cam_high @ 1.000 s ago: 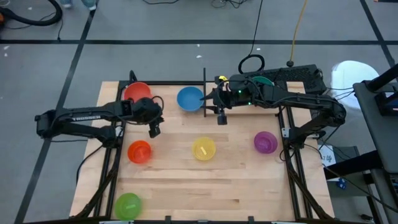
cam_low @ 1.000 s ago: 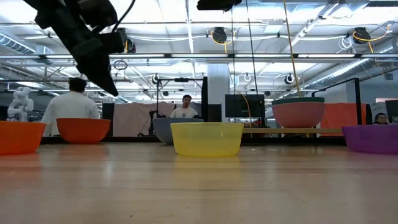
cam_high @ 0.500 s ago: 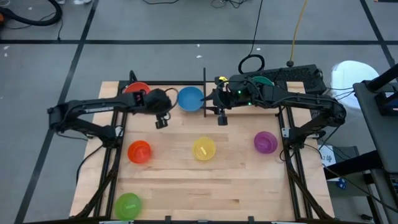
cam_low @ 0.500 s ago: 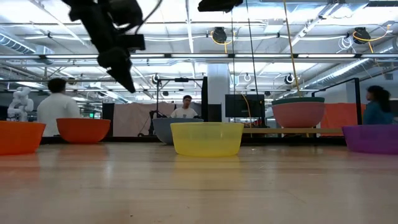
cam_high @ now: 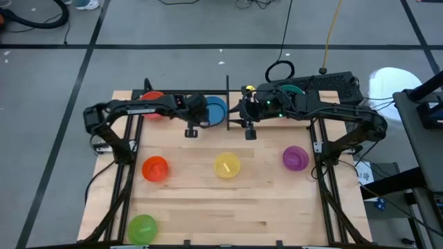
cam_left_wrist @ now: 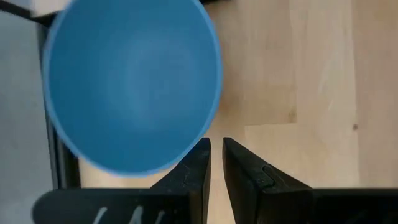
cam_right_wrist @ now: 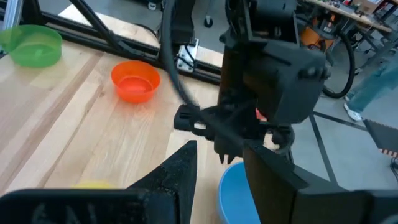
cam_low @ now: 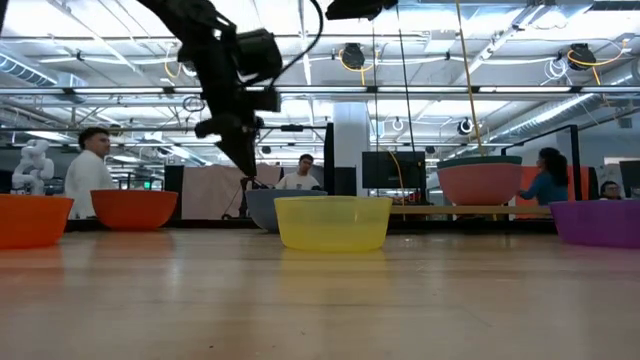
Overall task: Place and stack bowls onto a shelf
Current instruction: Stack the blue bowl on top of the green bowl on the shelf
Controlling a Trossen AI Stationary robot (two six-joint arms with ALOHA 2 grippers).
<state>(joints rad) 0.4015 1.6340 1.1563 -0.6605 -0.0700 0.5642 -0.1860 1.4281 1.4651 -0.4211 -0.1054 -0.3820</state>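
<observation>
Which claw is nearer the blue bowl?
The left claw: it hangs just off the blue bowl, by its front-left rim, not touching it. The right claw sits farther off, beyond the bowl's right side, across the upright black bar.

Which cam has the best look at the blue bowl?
Left wrist view: the blue bowl fills much of the frame's left half, its inside open to the camera. High view shows it partly under the left gripper. Right wrist view catches only a slice. Low view shows only part of it, behind the yellow bowl.
</observation>
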